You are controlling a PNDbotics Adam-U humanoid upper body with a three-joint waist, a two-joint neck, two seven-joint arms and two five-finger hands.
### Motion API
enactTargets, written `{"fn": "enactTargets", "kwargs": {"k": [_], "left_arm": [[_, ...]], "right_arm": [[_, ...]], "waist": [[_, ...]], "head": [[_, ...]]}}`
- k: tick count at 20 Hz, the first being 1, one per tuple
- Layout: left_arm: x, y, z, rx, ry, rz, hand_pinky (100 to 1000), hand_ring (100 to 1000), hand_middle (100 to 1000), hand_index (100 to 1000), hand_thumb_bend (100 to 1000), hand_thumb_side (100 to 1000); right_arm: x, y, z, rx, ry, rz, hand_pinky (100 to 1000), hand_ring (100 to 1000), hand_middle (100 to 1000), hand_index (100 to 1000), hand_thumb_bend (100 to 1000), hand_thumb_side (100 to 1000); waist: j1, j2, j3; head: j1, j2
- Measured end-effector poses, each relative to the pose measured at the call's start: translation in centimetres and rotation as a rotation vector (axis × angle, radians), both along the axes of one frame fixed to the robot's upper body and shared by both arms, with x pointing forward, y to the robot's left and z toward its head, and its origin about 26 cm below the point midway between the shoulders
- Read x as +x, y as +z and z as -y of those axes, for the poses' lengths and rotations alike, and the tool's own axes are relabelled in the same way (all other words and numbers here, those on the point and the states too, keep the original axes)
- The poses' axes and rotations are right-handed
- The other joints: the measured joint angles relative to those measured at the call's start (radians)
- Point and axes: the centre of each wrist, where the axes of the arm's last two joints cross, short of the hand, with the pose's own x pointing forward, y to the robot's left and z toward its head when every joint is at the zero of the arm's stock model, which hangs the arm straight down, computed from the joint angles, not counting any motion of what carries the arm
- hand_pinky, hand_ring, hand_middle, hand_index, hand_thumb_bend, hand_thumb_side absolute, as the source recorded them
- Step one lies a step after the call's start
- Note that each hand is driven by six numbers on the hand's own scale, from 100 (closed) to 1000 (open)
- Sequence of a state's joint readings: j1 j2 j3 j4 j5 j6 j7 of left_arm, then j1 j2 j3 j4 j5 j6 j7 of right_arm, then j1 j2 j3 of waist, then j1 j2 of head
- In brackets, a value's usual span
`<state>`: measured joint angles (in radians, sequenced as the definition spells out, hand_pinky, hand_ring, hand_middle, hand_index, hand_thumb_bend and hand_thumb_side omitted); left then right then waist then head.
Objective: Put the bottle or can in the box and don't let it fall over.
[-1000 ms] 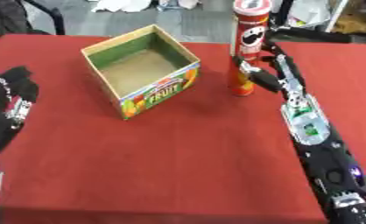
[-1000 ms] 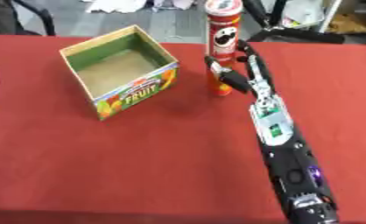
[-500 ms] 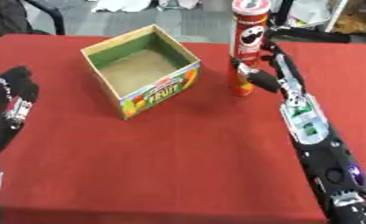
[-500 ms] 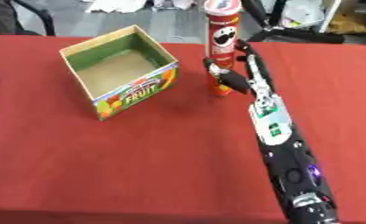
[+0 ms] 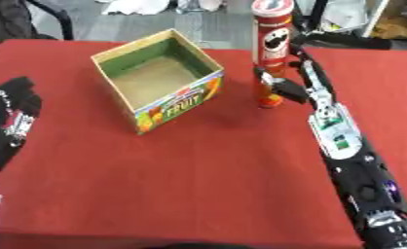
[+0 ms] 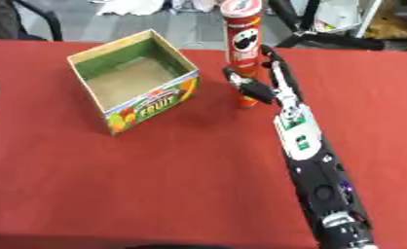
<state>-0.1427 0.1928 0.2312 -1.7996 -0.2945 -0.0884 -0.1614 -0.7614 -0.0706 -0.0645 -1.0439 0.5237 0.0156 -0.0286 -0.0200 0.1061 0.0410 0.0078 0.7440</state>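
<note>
Can [image 5: 272,48] stands upright, right of the open box [image 5: 158,78], right hand [image 5: 284,87] held open at its lower part; bare red table [image 5: 207,175] nearer.

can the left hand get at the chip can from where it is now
Probably not easily: the left hand hovers open at the table's left edge, and the box stands between it and the chip can, which the right hand already reaches.

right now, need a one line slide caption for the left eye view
Right hand held open at the upright red chip can beside the open, empty fruit box; left hand idle at the left edge.
</note>
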Motion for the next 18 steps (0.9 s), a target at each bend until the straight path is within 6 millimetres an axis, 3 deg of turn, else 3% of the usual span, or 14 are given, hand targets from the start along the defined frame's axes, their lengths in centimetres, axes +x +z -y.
{"fn": "enactTargets", "kwargs": {"k": [7, 18], "left_arm": [[0.0, 0.1, 0.0, 0.001, -0.005, 0.000, 903, 844, 793, 892, 478, 802], [0.1, 0.1, 0.0, 0.002, -0.009, 0.001, 903, 843, 792, 893, 478, 802]], "right_arm": [[0.4, 0.1, 0.8, -0.039, -0.003, -0.013, 978, 927, 973, 1000, 579, 409], [0.7, -0.3, 1.7, -0.080, -0.022, -0.027, 976, 923, 970, 1000, 567, 447]], "waist": [[-0.002, 0.004, 0.005], [-0.004, 0.006, 0.007]], "head": [[-0.001, -0.008], [-0.002, -0.012]]}}
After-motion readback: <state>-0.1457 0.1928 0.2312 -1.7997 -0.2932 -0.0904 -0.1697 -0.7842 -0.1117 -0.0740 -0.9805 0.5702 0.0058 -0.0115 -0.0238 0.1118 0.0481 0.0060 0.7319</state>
